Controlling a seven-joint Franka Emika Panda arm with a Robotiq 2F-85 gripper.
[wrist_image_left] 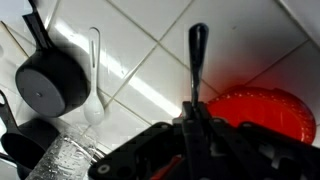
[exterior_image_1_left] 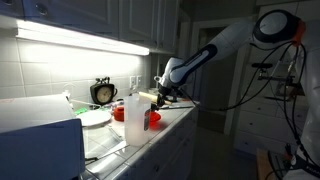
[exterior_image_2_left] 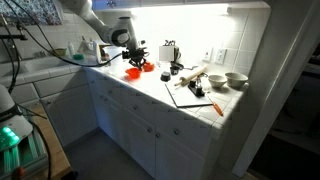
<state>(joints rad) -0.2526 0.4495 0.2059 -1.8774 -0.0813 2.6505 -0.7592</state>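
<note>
On the counter, a clock stands upright, well apart from a white bowl and rolling pin.

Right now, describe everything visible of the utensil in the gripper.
In the wrist view the utensil is a slim, dark, glossy handle, perhaps plastic, ending in a rounded, slightly wider tip. It sticks straight out from the gripper, whose jaws are shut on its lower part. Its working end is hidden. White tiles lie behind it and a red bowl sits close beside it. Whether they touch cannot be told.

Utensil in the gripper above the bowl on the counter, clock behind, cutting board beside.
</note>
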